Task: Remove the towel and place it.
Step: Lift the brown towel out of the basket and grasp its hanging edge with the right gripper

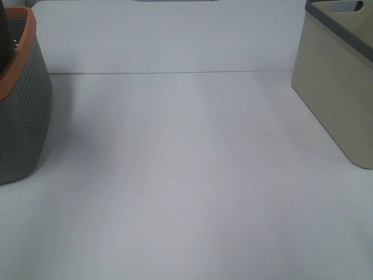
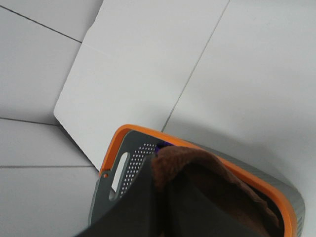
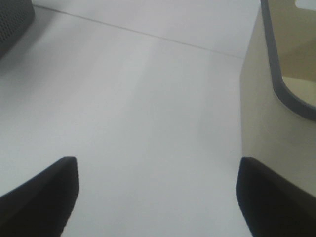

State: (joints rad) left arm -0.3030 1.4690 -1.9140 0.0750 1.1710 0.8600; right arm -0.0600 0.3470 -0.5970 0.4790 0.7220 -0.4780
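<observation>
Towel [image 2: 207, 168] sits pinched by the closed left gripper [image 2: 165, 197] at the left basket [image 2: 133, 129] rim; lifting out and placing remain. Right gripper [image 3: 158, 192] wide, empty.

There were two baskets on the one tabletop [image 1: 186, 186]: one grey perforated basket [image 1: 23, 111] with an orange rim, and one beige basket [image 1: 329, 87] with a grey rim. There was one towel [image 2: 197, 170], reddish-brown, in the grey basket. Each basket showed one handle slot, two in all: the grey basket's slot [image 2: 120, 175] and the beige basket's slot [image 1: 345, 6]. The right hand [image 3: 158, 170] showed two dark fingers [image 3: 44, 195].
</observation>
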